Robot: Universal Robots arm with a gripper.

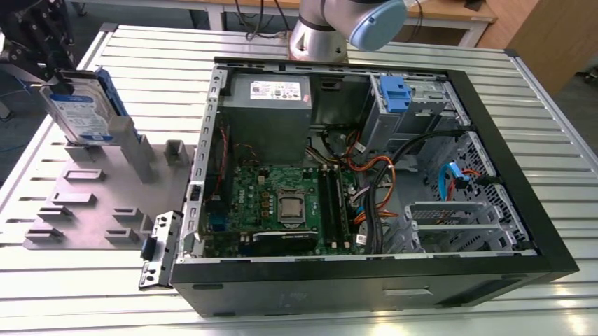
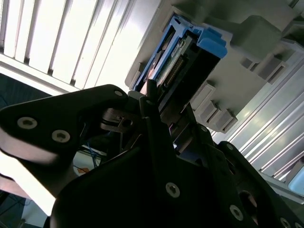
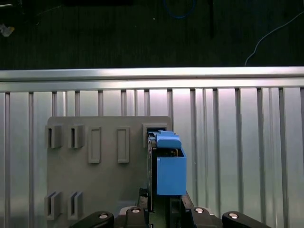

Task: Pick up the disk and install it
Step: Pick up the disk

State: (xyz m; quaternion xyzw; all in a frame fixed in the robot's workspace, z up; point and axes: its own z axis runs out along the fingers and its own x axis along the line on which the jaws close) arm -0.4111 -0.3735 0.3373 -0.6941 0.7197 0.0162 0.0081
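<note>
Disk upright at grey fixture on table; hand at it, clamped on it. Not yet installed in computer case.

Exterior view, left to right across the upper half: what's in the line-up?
disk held upright → grey power-supply box → blue drive carrier → black case wall

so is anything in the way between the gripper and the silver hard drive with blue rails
Nothing visible. In the exterior view the black gripper is right at the upper end of the silver-grey metal hard drive with blue plastic rails, which is held upright at the grey slotted fixture plate.
</note>
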